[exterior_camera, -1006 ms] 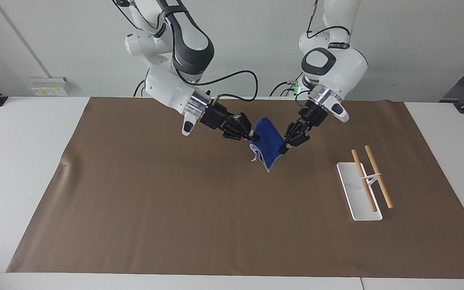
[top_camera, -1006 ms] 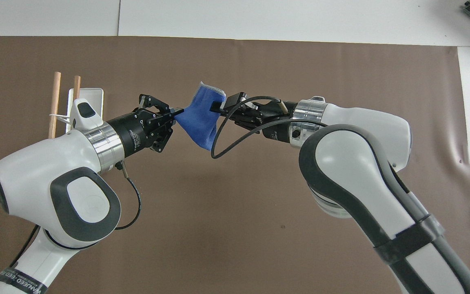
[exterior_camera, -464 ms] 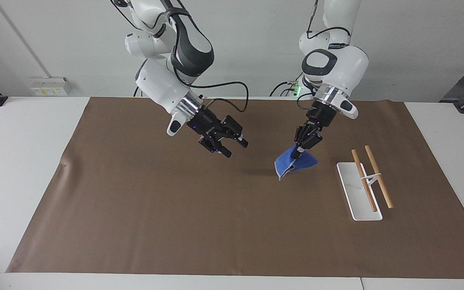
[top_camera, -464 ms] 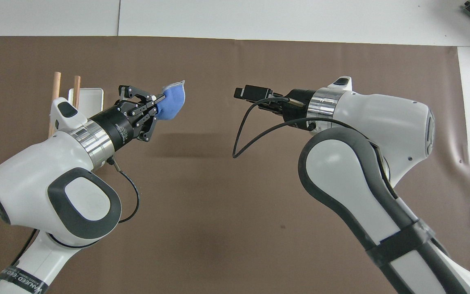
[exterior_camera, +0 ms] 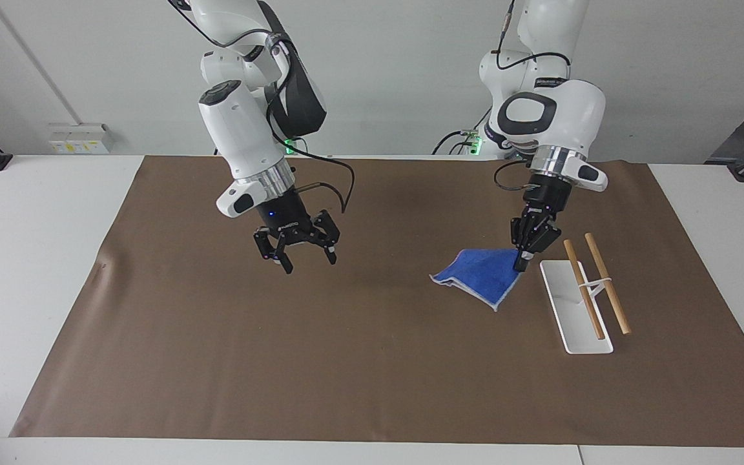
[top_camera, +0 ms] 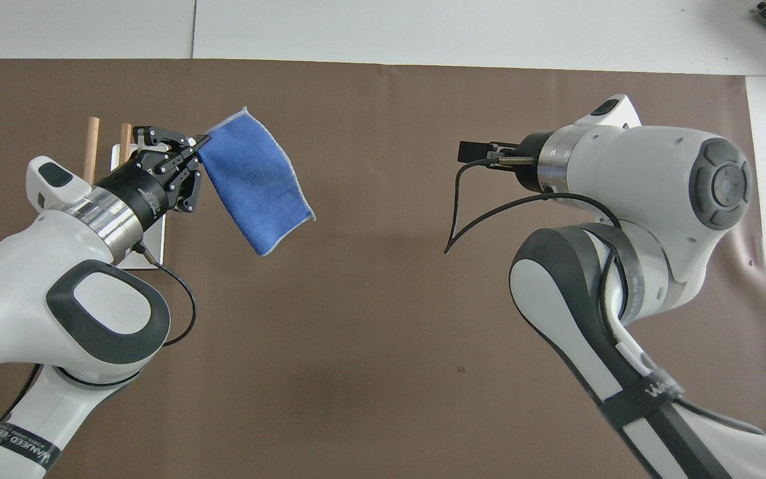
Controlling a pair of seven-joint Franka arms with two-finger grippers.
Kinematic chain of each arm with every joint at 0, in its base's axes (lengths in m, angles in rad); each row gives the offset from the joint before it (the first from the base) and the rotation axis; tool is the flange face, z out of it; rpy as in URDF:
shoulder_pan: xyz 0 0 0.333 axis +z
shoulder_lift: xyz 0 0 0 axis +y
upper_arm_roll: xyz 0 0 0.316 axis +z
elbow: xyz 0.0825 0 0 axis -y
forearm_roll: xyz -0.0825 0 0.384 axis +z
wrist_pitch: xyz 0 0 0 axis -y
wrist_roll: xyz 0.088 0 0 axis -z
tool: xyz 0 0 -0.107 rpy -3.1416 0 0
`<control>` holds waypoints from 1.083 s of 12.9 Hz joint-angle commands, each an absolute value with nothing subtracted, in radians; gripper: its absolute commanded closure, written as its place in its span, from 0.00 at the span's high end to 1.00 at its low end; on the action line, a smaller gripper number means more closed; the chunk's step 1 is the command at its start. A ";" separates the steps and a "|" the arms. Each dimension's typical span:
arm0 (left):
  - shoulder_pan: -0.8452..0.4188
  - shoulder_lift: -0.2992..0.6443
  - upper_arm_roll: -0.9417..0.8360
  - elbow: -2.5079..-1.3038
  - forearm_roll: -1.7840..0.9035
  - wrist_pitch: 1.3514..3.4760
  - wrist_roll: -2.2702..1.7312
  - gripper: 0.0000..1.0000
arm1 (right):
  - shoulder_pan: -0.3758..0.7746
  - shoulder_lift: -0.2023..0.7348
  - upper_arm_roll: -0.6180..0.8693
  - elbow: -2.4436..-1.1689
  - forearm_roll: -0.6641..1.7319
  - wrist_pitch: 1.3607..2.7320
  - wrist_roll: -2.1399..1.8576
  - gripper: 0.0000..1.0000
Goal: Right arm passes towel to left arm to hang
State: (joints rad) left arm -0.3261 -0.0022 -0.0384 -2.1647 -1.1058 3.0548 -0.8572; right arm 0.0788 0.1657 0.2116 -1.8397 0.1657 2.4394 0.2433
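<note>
Holding: the left gripper (exterior_camera: pixel 529 253) is clenched on one corner of the towel (exterior_camera: pixel 478 276), which hangs spread out from that corner over the brown mat (exterior_camera: pixel 346 361).
Left gripper: hangs in the air just beside the white tray (exterior_camera: pixel 572 316), at the tray's end farther from the robots.
Towel: trails from the left gripper toward the middle of the surface (exterior_camera: pixel 36 258); whether its low corner touches the mat cannot be told.
Right gripper (exterior_camera: pixel 299 253): released, fingers spread and pointing down, empty, over the mat toward the right arm's end, well apart from the towel.
Just changed: a second ago both grippers gripped the towel between them; since then the right gripper has let go and swung away, and the left gripper has carried the towel toward the rack, where it has unfurled.
Meaning: the handover looks complete; only the hanging remains.
Rack: two wooden rods (exterior_camera: pixel 595 287) run level along the tray, just past the left gripper.
Next, as a judgement: the towel needs lifting above the rods, then draping over one.
</note>
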 commanded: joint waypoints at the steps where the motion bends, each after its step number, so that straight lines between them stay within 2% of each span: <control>1: -0.238 -0.012 -0.046 -2.198 -1.129 3.083 -0.816 0.00 | 0.040 0.128 0.215 -1.806 0.049 2.291 0.336 1.00; 3: -0.145 -0.008 -0.046 -2.207 -1.129 3.083 -0.795 0.00 | 0.003 0.059 0.207 -1.798 0.040 2.171 0.380 1.00; 6: -0.017 0.012 -0.046 -2.206 -1.129 3.083 -0.737 0.00 | 0.072 -0.026 0.065 -1.798 0.023 2.027 0.351 1.00; 8: 0.056 0.017 -0.048 -2.207 -1.129 3.082 -0.678 0.00 | 0.074 -0.069 0.031 -1.781 -0.030 1.938 0.301 1.00; 11: 0.107 0.029 -0.046 -2.223 -1.129 3.076 -0.627 0.00 | 0.074 -0.086 -0.030 -1.688 -0.034 1.777 0.207 1.00; 13: 0.132 0.046 -0.048 -2.233 -1.129 3.079 -0.624 0.00 | 0.072 -0.101 -0.060 -1.674 -0.034 1.714 0.160 1.00; 14: 0.133 0.055 -0.048 -2.235 -1.129 3.080 -0.626 0.04 | 0.069 -0.107 -0.067 -1.675 -0.032 1.675 0.152 1.00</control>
